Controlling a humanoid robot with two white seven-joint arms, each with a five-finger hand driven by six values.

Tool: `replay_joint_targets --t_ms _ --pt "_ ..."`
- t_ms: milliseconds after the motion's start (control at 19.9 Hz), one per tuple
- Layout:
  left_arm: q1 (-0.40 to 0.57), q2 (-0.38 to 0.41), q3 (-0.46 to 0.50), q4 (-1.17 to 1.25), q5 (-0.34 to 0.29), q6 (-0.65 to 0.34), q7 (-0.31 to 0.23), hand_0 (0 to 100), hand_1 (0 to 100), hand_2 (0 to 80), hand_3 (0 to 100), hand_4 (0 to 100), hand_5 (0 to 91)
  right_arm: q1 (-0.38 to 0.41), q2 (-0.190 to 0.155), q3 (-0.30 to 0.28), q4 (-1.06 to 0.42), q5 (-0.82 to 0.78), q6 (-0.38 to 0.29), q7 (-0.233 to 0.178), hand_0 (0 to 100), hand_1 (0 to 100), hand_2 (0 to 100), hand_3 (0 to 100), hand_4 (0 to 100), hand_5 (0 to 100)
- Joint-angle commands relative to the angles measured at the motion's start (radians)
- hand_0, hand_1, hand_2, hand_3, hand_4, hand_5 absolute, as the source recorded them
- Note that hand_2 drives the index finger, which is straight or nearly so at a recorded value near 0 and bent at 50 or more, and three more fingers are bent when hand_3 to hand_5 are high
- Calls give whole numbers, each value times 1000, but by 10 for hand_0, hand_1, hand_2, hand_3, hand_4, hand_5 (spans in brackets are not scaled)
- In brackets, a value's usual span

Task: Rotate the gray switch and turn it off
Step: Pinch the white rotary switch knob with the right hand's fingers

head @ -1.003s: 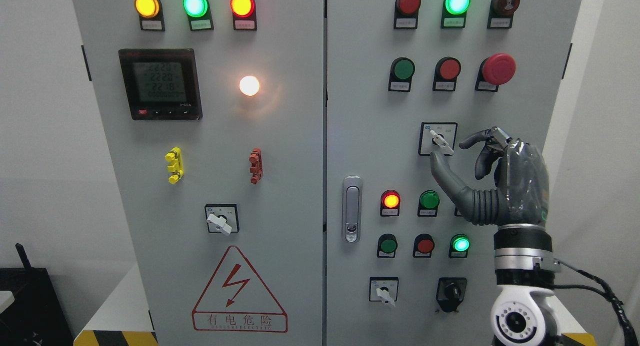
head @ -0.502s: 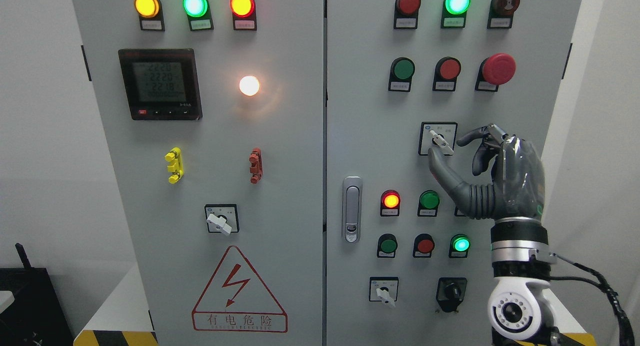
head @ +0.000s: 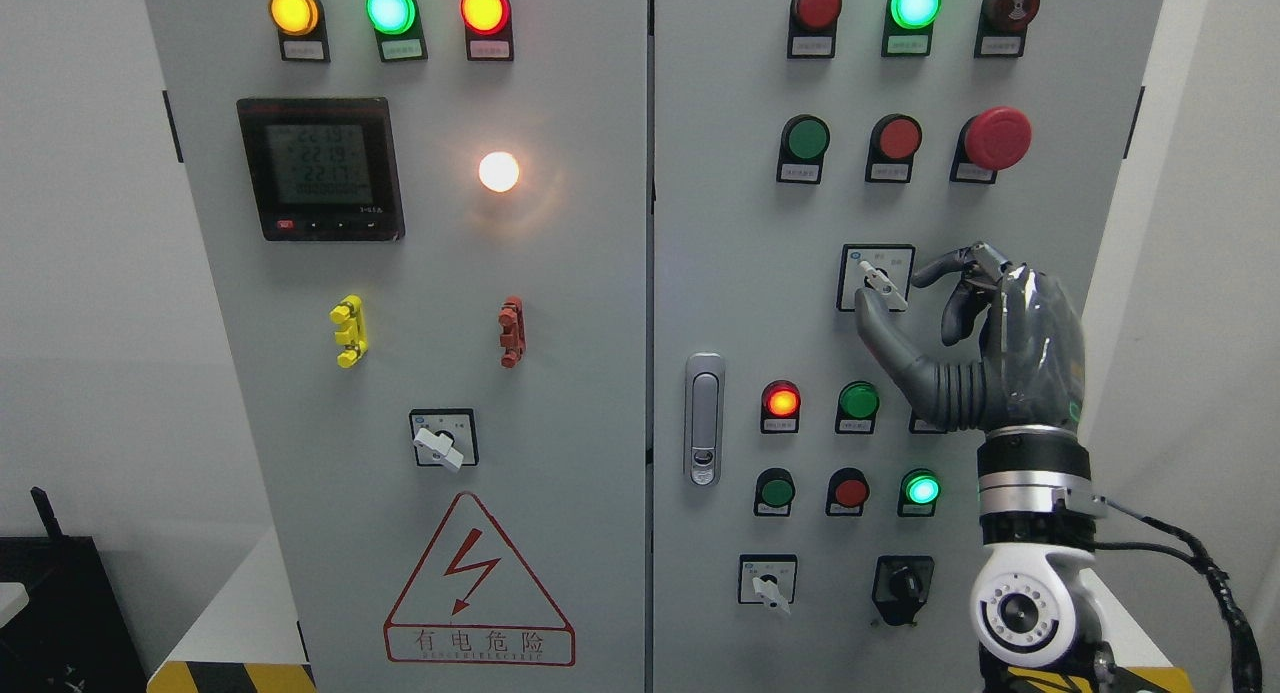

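The gray rotary switch (head: 882, 282) sits in a black-framed plate on the right door of the cabinet, with its white lever pointing down to the right. My right hand (head: 890, 295) is raised in front of it, with the fingers curved and spread around the lever. The thumb (head: 872, 325) lies just below the lever. The index finger (head: 935, 270) curls in from the right and stops a little short of the lever. The hand holds nothing. The left arm is out of view.
Similar lever switches are on the left door (head: 440, 443) and at the lower right door (head: 770, 585), beside a black key switch (head: 903, 583). Lit and unlit buttons surround the hand, including a red mushroom button (head: 996, 138). A door handle (head: 704, 418) is at the door's left edge.
My right hand has shifted slightly left toward the switch. The thumb and index finger now sit closer around the lever. The lever has not turned.
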Motion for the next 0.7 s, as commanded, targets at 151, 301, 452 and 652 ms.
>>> replay_joint_targets --t_ms 151,301,452,652 --pt "-9 0 9 -26 20 0 -1 120 389 0 0 0 0 -9 -3 9 18 2 19 -3 109 486 575 984 941 1000" --pt "-9 0 8 -26 18 0 -1 120 389 0 0 0 0 -9 -1 20 20 4 19 -1 112 486 578 984 940 1000" --pt "-9 -1 8 -26 18 0 -1 120 389 0 0 0 0 -10 -1 21 32 27 21 -3 113 488 579 985 939 1000" --pt "-9 0 8 -26 20 0 -1 120 389 0 0 0 0 -17 -1 21 38 28 21 -3 116 487 581 987 939 1000"
